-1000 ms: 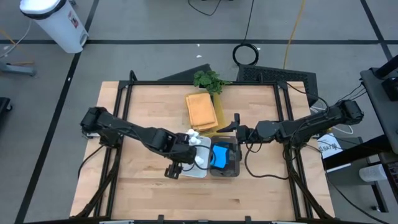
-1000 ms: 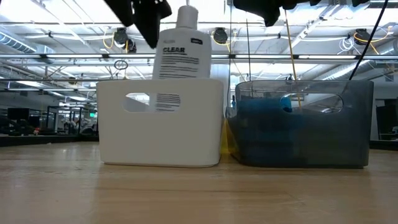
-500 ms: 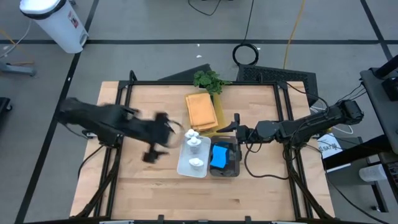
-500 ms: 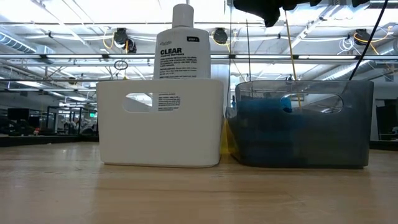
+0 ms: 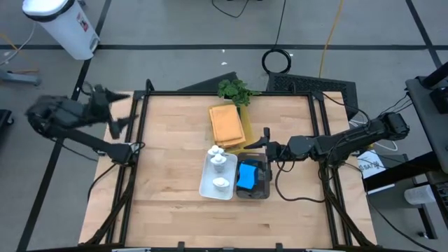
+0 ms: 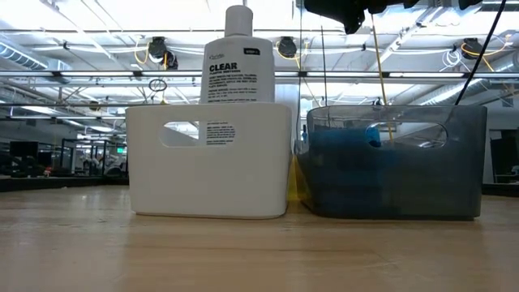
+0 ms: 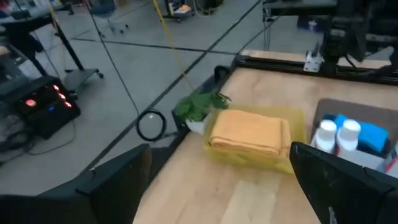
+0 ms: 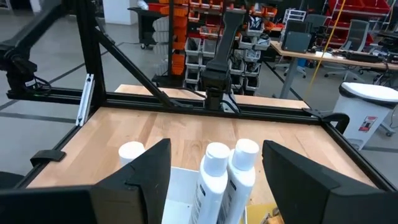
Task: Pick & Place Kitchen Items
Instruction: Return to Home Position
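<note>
Three white capped bottles (image 5: 220,162) stand upright in a white bin (image 5: 207,187); the tallest one (image 6: 235,61) rises above the bin's rim. Blue sponges (image 5: 246,175) lie in the grey bin (image 5: 263,183) next to it. A folded orange-tan cloth (image 5: 226,124) lies in a yellow tray (image 5: 246,137). My left gripper (image 5: 119,112) hangs open, high over the table's far left corner, with nothing between its fingers (image 7: 118,186). My right gripper (image 5: 266,143) stays open and level, just beyond the grey bin, pointing at the bottles (image 8: 227,165).
A leafy green plant (image 5: 234,89) sits at the table's far edge, behind the yellow tray. Black frame rails (image 5: 140,140) run along the table's sides. Bare wood lies left of the white bin and along the near edge (image 5: 175,224).
My left gripper has swung fast from above the white bin up toward the table's far left corner, turning as it went. The tall bottle, tilted in the white bin a second ago, now stands upright there.
</note>
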{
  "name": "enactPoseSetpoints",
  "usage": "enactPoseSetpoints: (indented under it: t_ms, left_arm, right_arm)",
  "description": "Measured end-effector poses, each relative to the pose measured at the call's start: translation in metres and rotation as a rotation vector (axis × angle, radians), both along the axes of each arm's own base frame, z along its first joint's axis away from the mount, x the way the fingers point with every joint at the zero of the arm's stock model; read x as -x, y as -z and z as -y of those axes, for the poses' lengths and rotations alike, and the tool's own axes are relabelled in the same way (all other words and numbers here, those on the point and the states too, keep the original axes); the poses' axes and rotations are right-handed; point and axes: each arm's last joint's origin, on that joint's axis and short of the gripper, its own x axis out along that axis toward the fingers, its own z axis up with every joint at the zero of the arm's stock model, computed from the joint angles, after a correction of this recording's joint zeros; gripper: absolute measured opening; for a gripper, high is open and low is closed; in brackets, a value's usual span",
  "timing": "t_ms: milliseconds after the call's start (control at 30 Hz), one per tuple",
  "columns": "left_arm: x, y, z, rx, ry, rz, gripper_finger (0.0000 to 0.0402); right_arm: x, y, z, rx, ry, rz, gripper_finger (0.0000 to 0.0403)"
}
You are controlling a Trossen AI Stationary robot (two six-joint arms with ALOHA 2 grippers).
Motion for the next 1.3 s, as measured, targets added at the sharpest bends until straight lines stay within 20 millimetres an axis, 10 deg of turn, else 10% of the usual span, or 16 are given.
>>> enactPoseSetpoints:
  t_ms: [433, 1000, 1300]
  left_arm:
    - [-0.034, 0.161, 0.01, -0.032, 0.025, 0.206, 0.0386]
    - [-0.064, 0.215, 0.016, -0.059, 0.177, 0.299, 0.0378]
    - [-0.058, 0.224, 0.01, -0.021, 0.262, 0.36, 0.0378]
  right_arm:
    - [0.0, -0.001, 0.0, -0.001, 0.0, 0.006, 0.0222]
    - [0.003, 0.007, 0.015, 0.062, -0.012, -0.101, 0.0222]
    - [0.047, 0.036, 0.052, -0.066, 0.028, 0.006, 0.0222]
